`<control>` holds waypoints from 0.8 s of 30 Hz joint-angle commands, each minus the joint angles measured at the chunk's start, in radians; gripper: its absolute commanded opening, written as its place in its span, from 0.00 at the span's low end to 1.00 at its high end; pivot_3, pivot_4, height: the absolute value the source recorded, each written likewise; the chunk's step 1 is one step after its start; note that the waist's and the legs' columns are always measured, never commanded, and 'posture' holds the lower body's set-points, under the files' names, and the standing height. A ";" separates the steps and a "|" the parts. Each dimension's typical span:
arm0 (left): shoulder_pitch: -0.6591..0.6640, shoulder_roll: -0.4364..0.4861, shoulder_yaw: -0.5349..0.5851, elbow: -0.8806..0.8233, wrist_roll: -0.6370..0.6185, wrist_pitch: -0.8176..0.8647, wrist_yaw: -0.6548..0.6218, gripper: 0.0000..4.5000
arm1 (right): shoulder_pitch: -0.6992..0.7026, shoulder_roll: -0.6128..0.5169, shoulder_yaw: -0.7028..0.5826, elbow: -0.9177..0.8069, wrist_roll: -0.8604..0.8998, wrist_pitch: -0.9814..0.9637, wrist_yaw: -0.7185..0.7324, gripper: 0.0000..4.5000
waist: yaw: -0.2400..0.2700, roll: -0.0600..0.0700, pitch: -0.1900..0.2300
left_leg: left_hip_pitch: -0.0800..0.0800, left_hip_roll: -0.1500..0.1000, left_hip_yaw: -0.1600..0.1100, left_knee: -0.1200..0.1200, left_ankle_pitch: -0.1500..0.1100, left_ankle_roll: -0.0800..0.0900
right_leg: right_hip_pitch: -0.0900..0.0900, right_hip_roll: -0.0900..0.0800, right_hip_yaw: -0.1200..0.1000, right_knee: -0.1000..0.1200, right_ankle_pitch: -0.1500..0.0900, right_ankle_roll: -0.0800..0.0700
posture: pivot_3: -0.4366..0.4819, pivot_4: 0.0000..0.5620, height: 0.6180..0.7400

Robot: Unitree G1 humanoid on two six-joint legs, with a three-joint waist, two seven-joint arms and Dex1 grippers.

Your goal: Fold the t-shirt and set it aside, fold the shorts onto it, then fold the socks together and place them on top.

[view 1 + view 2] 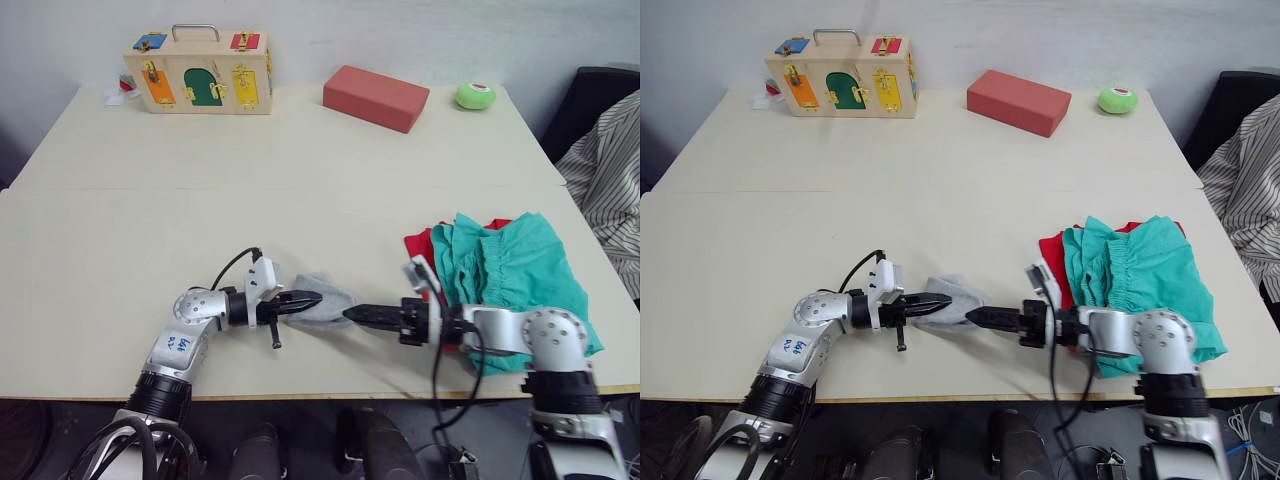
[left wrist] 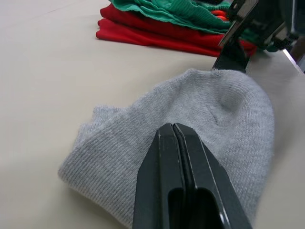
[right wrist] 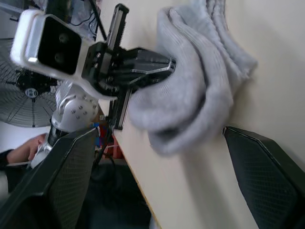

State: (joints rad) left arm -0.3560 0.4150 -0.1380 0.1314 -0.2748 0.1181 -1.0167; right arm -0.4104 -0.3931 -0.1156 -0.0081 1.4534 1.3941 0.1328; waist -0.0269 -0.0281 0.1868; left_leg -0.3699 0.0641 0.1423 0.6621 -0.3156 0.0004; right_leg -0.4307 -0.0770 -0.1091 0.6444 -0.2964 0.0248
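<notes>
Left gripper [image 1: 312, 298]: I see my left arm's two black fingers pressed together with no gap, their tips lying on top of the near-left edge of the grey cloth; whether any fabric is pinched between them I cannot tell.
Right gripper [image 1: 350, 314]: in my right wrist view its two black fingers stand wide apart, one on either side of the grey cloth, nothing gripped. From the head it points left toward the other gripper, tip at the cloth's right edge.
Socks [image 1: 322, 300]: small light grey soft knit socks, bunched and folded over into one rounded heap near the front edge of the table, lying between my two grippers and touching the left fingertips.
Shorts [image 1: 515, 270]: teal-green cloth shorts with a gathered waist, folded loosely, to the right of the socks, resting on top of the red garment.
T-shirt [image 1: 420, 246]: plain bright red cloth shirt, folded flat under the shorts, its edge showing on the left side of the pile.
Table [image 1: 200, 220]: pale cream flat top carrying everything.
Far edge: a wooden latch-and-lock box with coloured panels and a metal handle [image 1: 197, 70], a red rectangular block [image 1: 375, 97], and a small green ball [image 1: 475, 95], all well apart from the clothes.
</notes>
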 commanded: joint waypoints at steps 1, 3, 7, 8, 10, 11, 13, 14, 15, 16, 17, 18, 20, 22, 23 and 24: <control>0.018 0.016 -0.004 -0.010 0.008 0.011 -0.004 0.00 | -0.050 0.089 0.006 0.038 -0.014 -0.039 -0.126 0.95 | -0.001 0.000 0.000 | 0.000 0.000 0.001 0.000 0.000 -0.001 | 0.000 0.000 0.000 0.000 0.000 0.000 | 0.48 0.27 1.00; 0.023 0.017 -0.003 -0.012 0.007 0.012 -0.004 0.00 | -0.067 0.130 0.007 0.052 -0.057 -0.064 -0.153 0.95 | -0.002 0.001 0.000 | 0.000 0.000 0.001 0.000 0.002 -0.004 | 0.000 0.000 0.001 0.000 0.000 0.000 | 0.48 0.27 1.00; 0.038 0.021 0.001 -0.012 0.010 0.007 0.002 0.00 | -0.079 0.169 0.006 0.072 -0.115 -0.090 -0.138 0.91 | -0.002 0.001 -0.001 | 0.001 0.000 0.001 0.000 0.002 -0.004 | 0.000 0.000 0.001 0.000 0.000 0.001 | 0.48 0.27 1.00; 0.041 0.022 0.003 -0.009 0.011 0.005 0.004 0.00 | -0.081 0.175 0.006 0.075 -0.125 -0.094 -0.128 0.87 | -0.003 0.001 -0.001 | 0.001 0.000 0.001 0.000 0.002 -0.004 | 0.000 0.000 0.001 0.000 0.000 0.001 | 0.48 0.27 1.00; 0.045 0.023 0.006 -0.003 0.014 0.001 0.008 0.00 | -0.085 0.186 0.006 0.081 -0.134 -0.093 -0.103 0.74 | -0.003 0.001 -0.001 | 0.001 0.000 0.001 0.000 0.002 -0.004 | 0.000 0.000 0.001 0.000 0.000 0.001 | 0.48 0.27 1.00; 0.046 0.022 0.009 -0.002 0.014 0.002 0.013 0.00 | -0.086 0.190 0.006 0.082 -0.135 -0.088 -0.093 0.67 | -0.004 0.001 -0.001 | 0.001 0.000 0.001 0.000 0.002 -0.004 | 0.000 0.000 0.001 0.000 0.000 0.001 | 0.48 0.27 1.00; 0.046 0.019 0.016 -0.002 0.013 0.002 0.025 0.00 | -0.087 0.194 0.006 0.079 -0.135 -0.073 -0.072 0.51 | -0.004 0.001 -0.001 | 0.001 0.000 0.001 0.000 0.002 -0.004 | 0.000 0.000 0.001 0.000 0.000 0.001 | 0.48 0.27 1.00; 0.047 0.018 0.020 -0.002 0.012 0.002 0.031 0.00 | -0.085 0.195 0.006 0.077 -0.134 -0.064 -0.062 0.44 | -0.005 0.001 -0.001 | 0.001 0.000 0.001 0.000 0.002 -0.004 | 0.000 0.000 0.002 0.000 0.000 0.001 | 0.48 0.27 1.00; 0.046 0.019 0.023 0.001 0.011 -0.004 0.032 0.00 | -0.084 0.195 0.004 0.077 -0.138 -0.059 -0.058 0.36 | -0.005 0.001 -0.001 | 0.000 0.000 0.001 0.000 0.002 -0.004 | -0.001 0.000 0.001 0.000 0.000 0.001 | 0.48 0.27 1.00; 0.046 0.019 0.025 0.004 0.010 -0.007 0.033 0.00 | -0.083 0.195 0.002 0.077 -0.142 -0.055 -0.054 0.29 | -0.005 0.001 -0.001 | 0.000 0.000 0.002 -0.001 0.002 -0.004 | -0.001 0.000 0.002 0.000 0.000 0.001 | 0.48 0.27 1.00; 0.046 0.020 0.027 0.006 0.009 -0.009 0.031 0.00 | -0.082 0.194 0.000 0.077 -0.146 -0.053 -0.049 0.21 | -0.005 0.000 -0.001 | 0.001 0.001 0.001 -0.001 0.002 -0.004 | 0.000 0.001 0.002 0.000 0.000 0.001 | 0.48 0.27 1.00; 0.047 0.020 0.031 0.005 0.006 -0.011 0.029 0.00 | -0.081 0.194 -0.004 0.079 -0.151 -0.051 -0.047 0.15 | -0.004 0.000 -0.002 | 0.001 0.001 0.001 -0.001 0.002 -0.004 | 0.000 0.000 0.002 0.000 0.000 0.001 | 0.48 0.27 1.00; 0.055 0.019 0.050 -0.008 -0.014 -0.012 0.022 0.00 | -0.078 0.189 -0.022 0.082 -0.155 -0.052 -0.045 0.04 | -0.004 -0.001 -0.002 | 0.002 0.000 0.001 -0.001 0.000 0.000 | 0.001 0.000 0.002 0.000 0.000 0.001 | 0.48 0.27 1.00; 0.067 0.022 0.081 -0.045 -0.066 0.034 0.014 0.00 | -0.072 0.176 -0.041 0.065 -0.140 -0.046 -0.042 0.01 | -0.004 -0.001 -0.002 | 0.002 0.000 0.001 -0.001 0.000 0.000 | 0.001 0.000 0.002 0.000 0.001 0.001 | 0.48 0.27 1.00; 0.074 0.027 0.095 -0.077 -0.108 0.084 0.008 0.00 | -0.067 0.168 -0.048 0.049 -0.123 -0.038 -0.033 0.01 | -0.004 -0.001 -0.002 | 0.001 0.000 0.001 -0.001 0.000 0.000 | 0.000 0.000 0.002 0.000 0.001 0.001 | 0.48 0.27 1.00; 0.077 0.036 0.124 -0.123 -0.159 0.141 0.016 0.04 | -0.058 0.156 -0.062 0.026 -0.093 -0.026 -0.032 0.01 | -0.003 0.000 -0.002 | 0.001 0.000 0.001 -0.001 0.000 0.000 | 0.000 0.000 0.002 0.000 0.001 0.001 | 0.48 0.27 1.00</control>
State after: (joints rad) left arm -0.2881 0.4347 -0.0577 0.0863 -0.3545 0.1857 -0.9998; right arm -0.4880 -0.2154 -0.1398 0.0633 1.3189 1.3472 0.0879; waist -0.0303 -0.0285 0.1849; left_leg -0.3702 0.0646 0.1431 0.6612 -0.3153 0.0005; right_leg -0.4317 -0.0769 -0.1077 0.6443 -0.2958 0.0260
